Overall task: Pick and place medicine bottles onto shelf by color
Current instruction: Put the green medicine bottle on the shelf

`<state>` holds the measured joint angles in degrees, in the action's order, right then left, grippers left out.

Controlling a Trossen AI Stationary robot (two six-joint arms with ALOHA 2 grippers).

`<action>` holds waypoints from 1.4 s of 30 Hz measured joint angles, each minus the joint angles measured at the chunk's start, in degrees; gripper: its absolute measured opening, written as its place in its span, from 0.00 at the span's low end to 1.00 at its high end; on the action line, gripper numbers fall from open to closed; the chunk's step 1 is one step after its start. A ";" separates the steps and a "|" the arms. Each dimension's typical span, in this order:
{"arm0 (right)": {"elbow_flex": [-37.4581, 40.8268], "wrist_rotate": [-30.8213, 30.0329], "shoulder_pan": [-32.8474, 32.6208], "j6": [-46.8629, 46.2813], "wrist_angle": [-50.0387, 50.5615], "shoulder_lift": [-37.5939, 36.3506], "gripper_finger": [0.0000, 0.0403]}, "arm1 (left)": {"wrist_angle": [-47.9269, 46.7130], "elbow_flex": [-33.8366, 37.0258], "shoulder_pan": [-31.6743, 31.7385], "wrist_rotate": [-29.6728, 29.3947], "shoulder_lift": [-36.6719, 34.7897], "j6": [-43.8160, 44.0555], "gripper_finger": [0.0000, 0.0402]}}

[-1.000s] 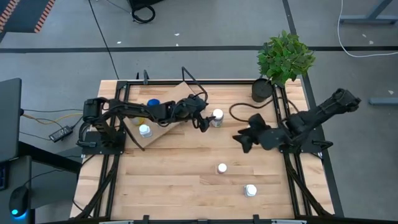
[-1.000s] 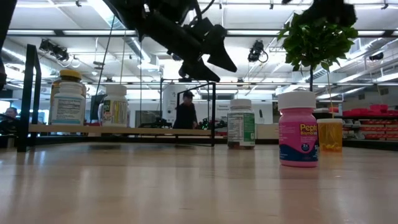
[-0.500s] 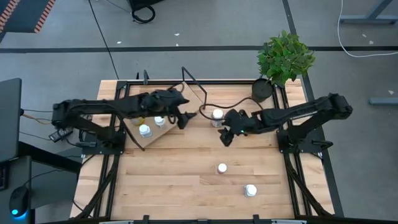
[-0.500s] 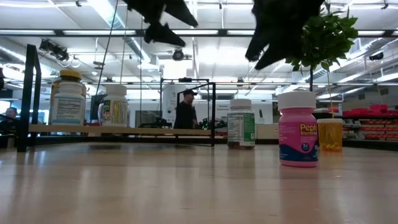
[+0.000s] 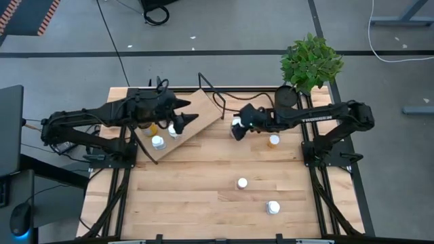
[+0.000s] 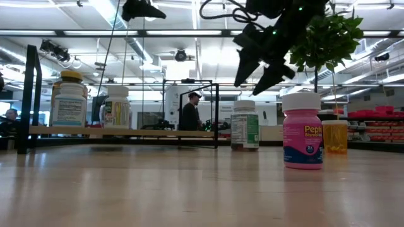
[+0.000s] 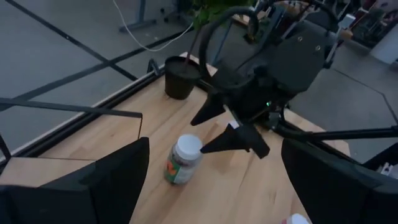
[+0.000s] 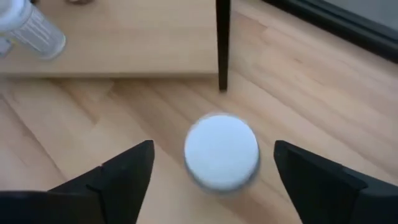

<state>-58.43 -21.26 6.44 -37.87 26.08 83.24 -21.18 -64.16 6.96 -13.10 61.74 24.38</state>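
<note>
My right claw [image 8: 211, 171], spread wide, hovers over the white-capped green-labelled bottle [image 8: 221, 150]; descending off-centre at three o'clock risks toppling it.

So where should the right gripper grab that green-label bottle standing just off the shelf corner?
Probably from straight above, where the open right gripper hovers over the green-label bottle. It stands upright, so close the fingers across its round white cap, staying clear of the shelf's black leg beside it.
</note>
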 joint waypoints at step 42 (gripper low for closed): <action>0.02 -4.39 0.06 3.36 -2.12 4.63 0.89 | -5.10 0.02 -0.82 0.06 0.16 1.97 0.92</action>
<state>-58.41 -25.64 6.50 -34.50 23.97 87.86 -26.28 -64.14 6.14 -13.04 61.90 26.35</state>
